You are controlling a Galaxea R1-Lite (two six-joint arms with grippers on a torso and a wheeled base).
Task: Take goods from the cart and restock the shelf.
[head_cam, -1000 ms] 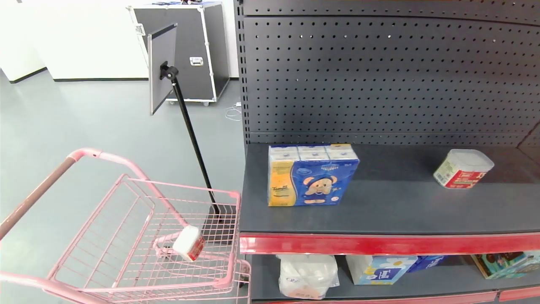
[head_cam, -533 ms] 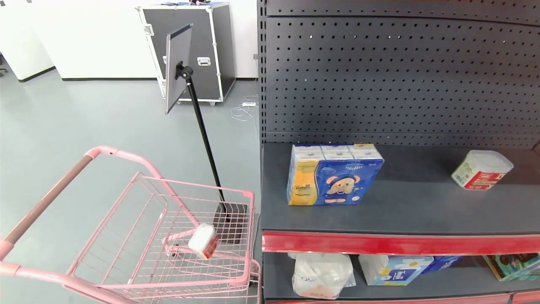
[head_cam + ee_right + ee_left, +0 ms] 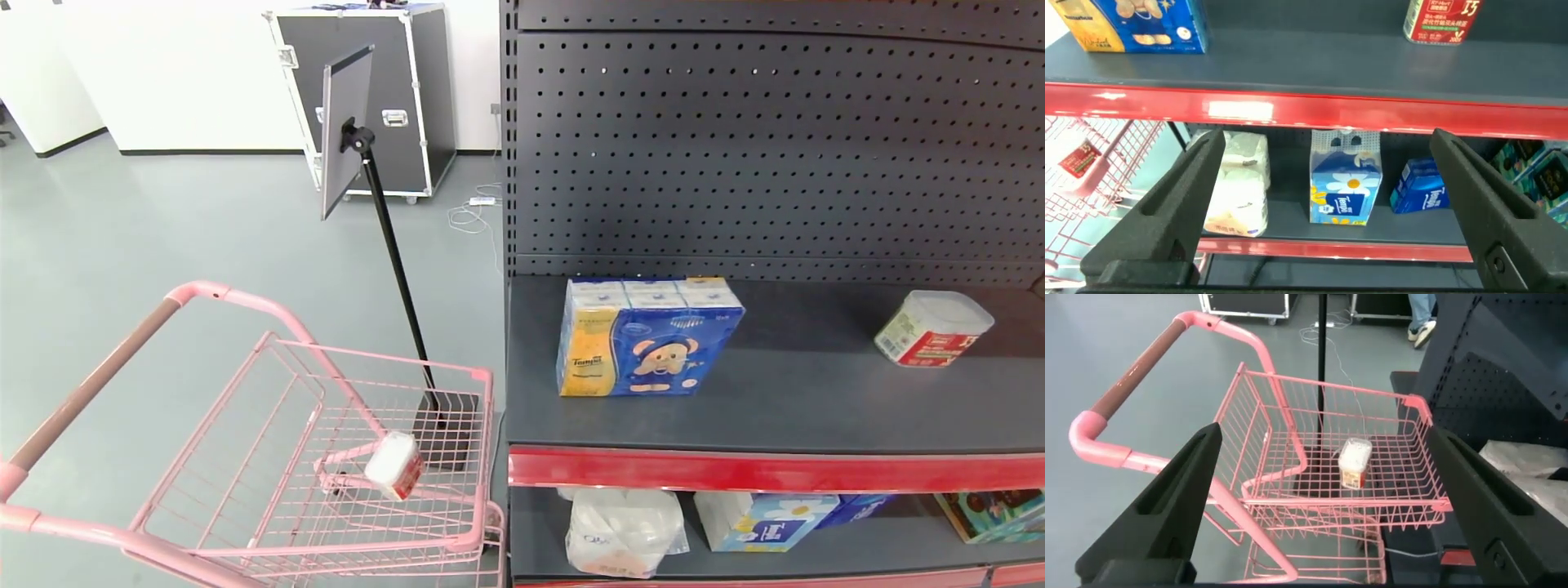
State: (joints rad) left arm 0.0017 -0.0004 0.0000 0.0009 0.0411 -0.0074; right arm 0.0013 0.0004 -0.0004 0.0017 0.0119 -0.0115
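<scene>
Resting inside the pink cart [image 3: 367, 358] is one canister [image 3: 393, 465].

The left gripper [image 3: 1324, 433] has its two dark fingers spread wide apart, and the right gripper [image 3: 1327, 135] has its fingers parted equally wide.

Saw only part of the cart [image 3: 200, 291], cut at the bottom edge. Saw only part of the box [image 3: 992, 513] at the right edge. Could not read the pack's [image 3: 393, 465] words.
</scene>
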